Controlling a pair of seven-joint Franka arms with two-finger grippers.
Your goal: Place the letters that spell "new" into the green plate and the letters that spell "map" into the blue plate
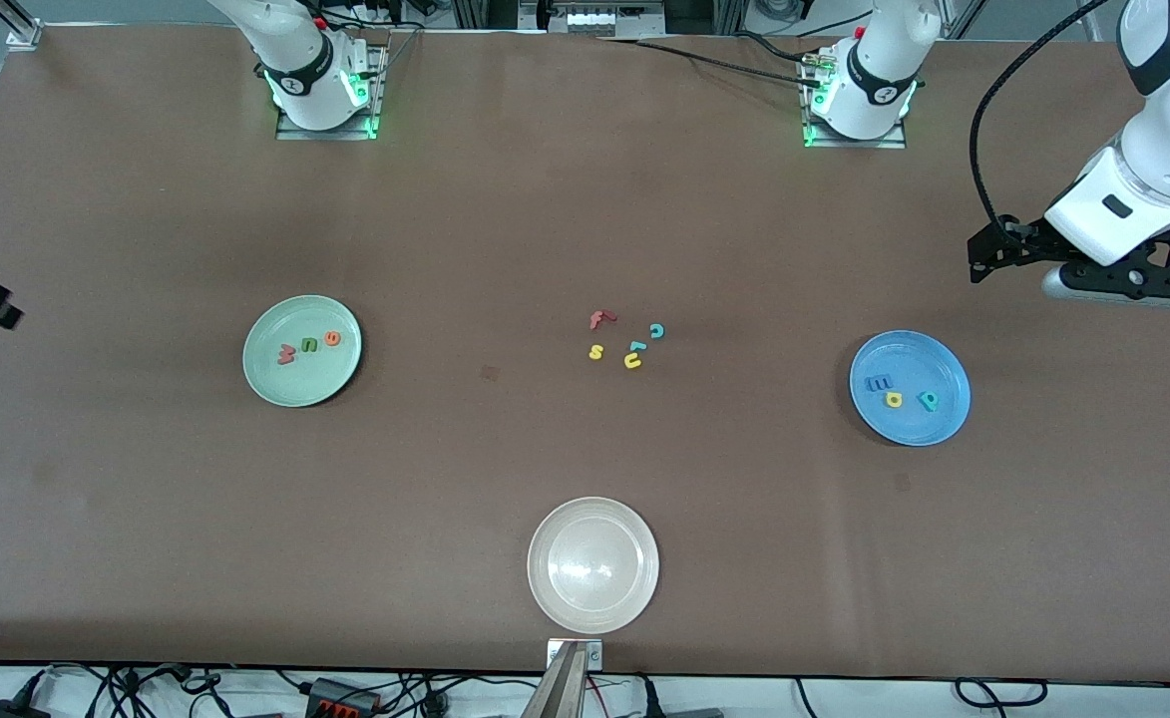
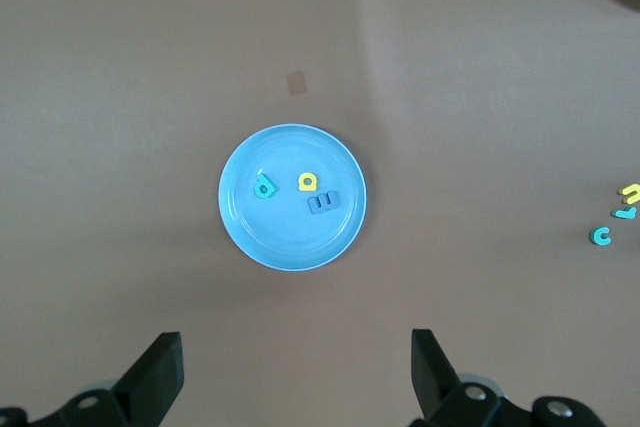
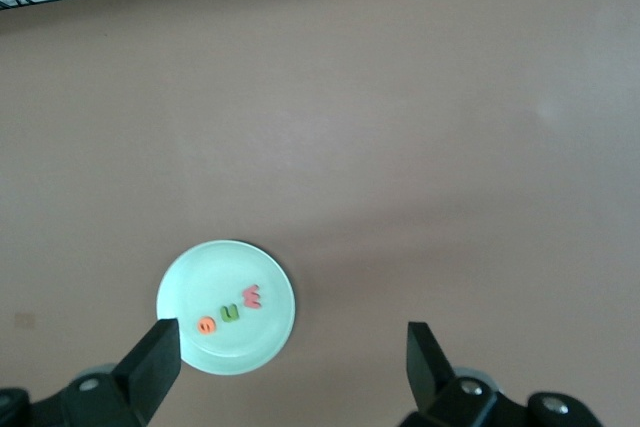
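Green plate (image 1: pixel 302 351) at right arm's end holds w, n, e (image 1: pixel 308 345). Blue plate (image 1: pixel 910 388) at left arm's end holds m, a, p (image 1: pixel 896 394). Between plates you see loose letters (image 1: pixel 628 340), apparently five, nothing covering them. Whitish plate (image 1: pixel 593 564) nearer camera. Left gripper (image 2: pixel 292 372) waits, fingers released; right gripper (image 3: pixel 290 367) moves, also open, holding nothing.
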